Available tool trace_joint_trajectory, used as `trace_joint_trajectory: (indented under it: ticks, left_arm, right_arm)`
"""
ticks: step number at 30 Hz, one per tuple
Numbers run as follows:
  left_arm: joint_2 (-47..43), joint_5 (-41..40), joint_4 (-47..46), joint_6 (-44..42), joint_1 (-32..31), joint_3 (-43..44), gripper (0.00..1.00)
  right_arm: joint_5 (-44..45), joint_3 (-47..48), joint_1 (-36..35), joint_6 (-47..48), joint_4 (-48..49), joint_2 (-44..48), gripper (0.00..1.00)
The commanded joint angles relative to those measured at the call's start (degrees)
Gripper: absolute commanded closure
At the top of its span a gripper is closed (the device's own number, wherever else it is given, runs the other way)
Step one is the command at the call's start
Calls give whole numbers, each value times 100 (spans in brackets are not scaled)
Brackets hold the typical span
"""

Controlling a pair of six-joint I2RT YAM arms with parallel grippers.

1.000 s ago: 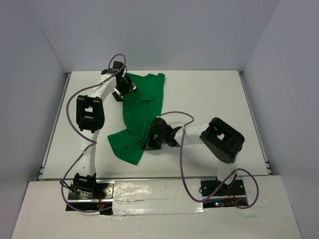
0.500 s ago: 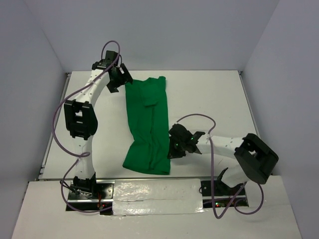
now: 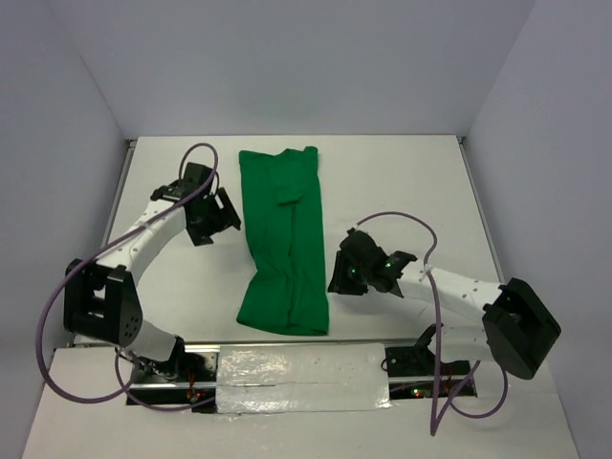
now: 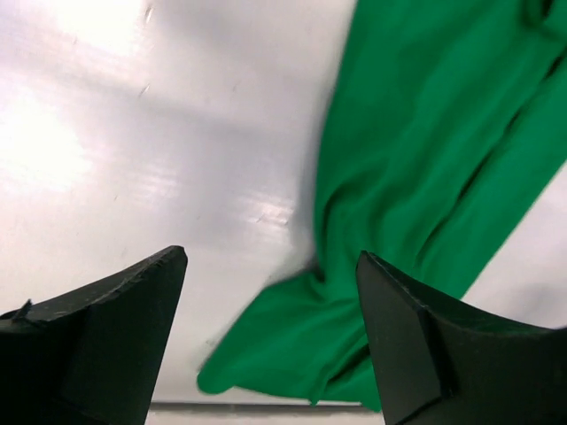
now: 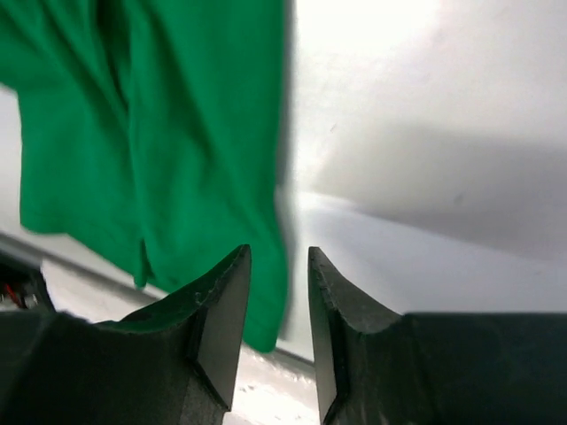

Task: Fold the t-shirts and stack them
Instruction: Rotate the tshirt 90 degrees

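Shirt: the green t-shirt point(image 3: 285, 239) lies flat on the white table point(image 3: 411, 182). It makes one long thin strip down the middle of the top view, from the upper middle to the lower middle.
Shape of shirt: it looks folded the long way. The top end is neat and the bottom end spreads wider, with some wrinkles.
Left claw: the left claw point(image 3: 222, 216) is at the left of the frame, beside the top half of the shirt and not touching it. Its fingers are spread wide and there is nothing in them.
Right claw: the right claw point(image 3: 340, 277) is at the lower right of the shirt, just beside its right edge. Its fingers have only a thin gap between them. No cloth is in that gap (its own camera shows the shirt's edge behind it).
Step now: I think the long fold is laid down and both claws are off the cloth, so this is the pause between folds.
Next move: I think the strip must be folded the short way, one end brought over onto the other.
What that needs: each claw has to take one corner of the same end, pinch all the layers together and lift evenly, or the fold may fall open.
Stacking: I see only this one shirt, so there is no pile to put it on yet.
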State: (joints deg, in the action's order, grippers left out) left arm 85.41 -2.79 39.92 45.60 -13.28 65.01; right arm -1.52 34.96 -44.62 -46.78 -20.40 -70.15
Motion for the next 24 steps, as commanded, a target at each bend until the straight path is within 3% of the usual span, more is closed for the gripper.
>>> trace_joint_trajectory:
  ticks: [1, 3, 5, 10, 18, 24]
  left_arm:
    - [396, 104, -1040, 10, 45, 638, 11]
    - [1116, -2, -750, -25, 10, 1274, 12]
    - [1825, -160, -688, -52, 1, 2135, 12]
    - [3428, -389, 112, -104, 1, 4278, 12]
    - [5160, -284, 279, -192, 1, 6002, 12]
    - [6110, -205, 289, -297, 18, 6944, 13]
  right_arm:
    - [-68, 431, 322, 81, 361, -374, 61]
    - [-225, 590, 533, 178, 528, -604, 70]
    - [-375, 828, 603, 222, 555, -930, 71]
    - [-683, 426, 533, 196, 581, -809, 61]
    - [-903, -638, -55, -85, 449, -175, 54]
    - [-657, -737, -179, -287, 687, -393, 55]
